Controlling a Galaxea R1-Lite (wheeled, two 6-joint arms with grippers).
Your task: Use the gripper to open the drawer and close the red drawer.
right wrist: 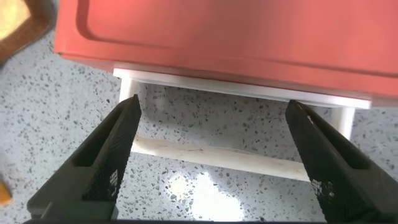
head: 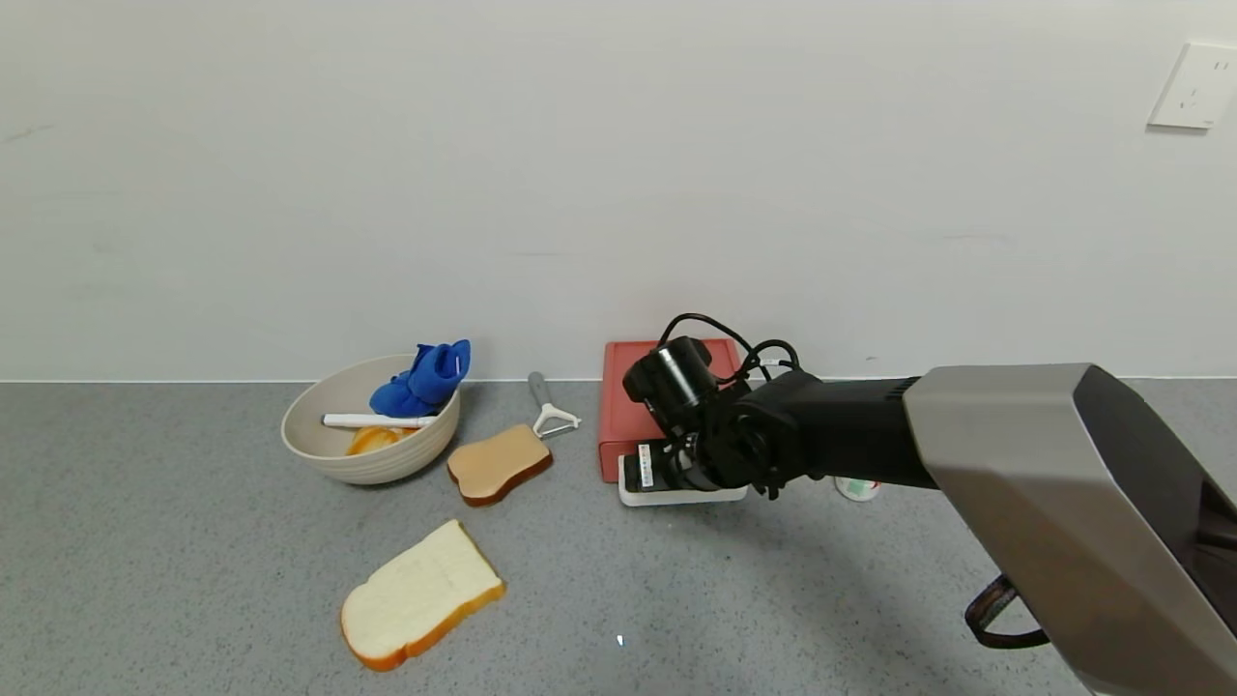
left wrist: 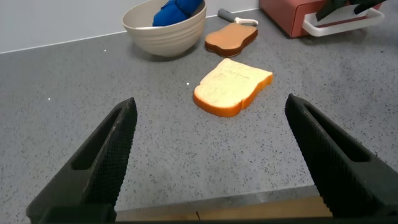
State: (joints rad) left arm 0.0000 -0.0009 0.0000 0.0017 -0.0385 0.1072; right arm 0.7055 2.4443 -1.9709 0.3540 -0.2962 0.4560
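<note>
The coral-red drawer (head: 618, 406) lies flat against the back wall, its white loop handle (head: 676, 497) pointing toward me. My right gripper (head: 667, 471) points down over that handle. In the right wrist view the gripper (right wrist: 212, 106) is open, with one finger on each side of the handle's front bar (right wrist: 217, 155), just in front of the red box (right wrist: 217, 31). It holds nothing. My left gripper (left wrist: 211, 102) is open and empty, well above the table near its front edge, far from the drawer (left wrist: 283, 15).
A beige bowl (head: 372, 435) holds a blue cloth (head: 422, 380) and a white stick. A peeler (head: 551, 411), a brown toast slice (head: 498, 464) and a white bread slice (head: 420, 594) lie left of the drawer. A small white-green object (head: 856, 488) sits behind the right arm.
</note>
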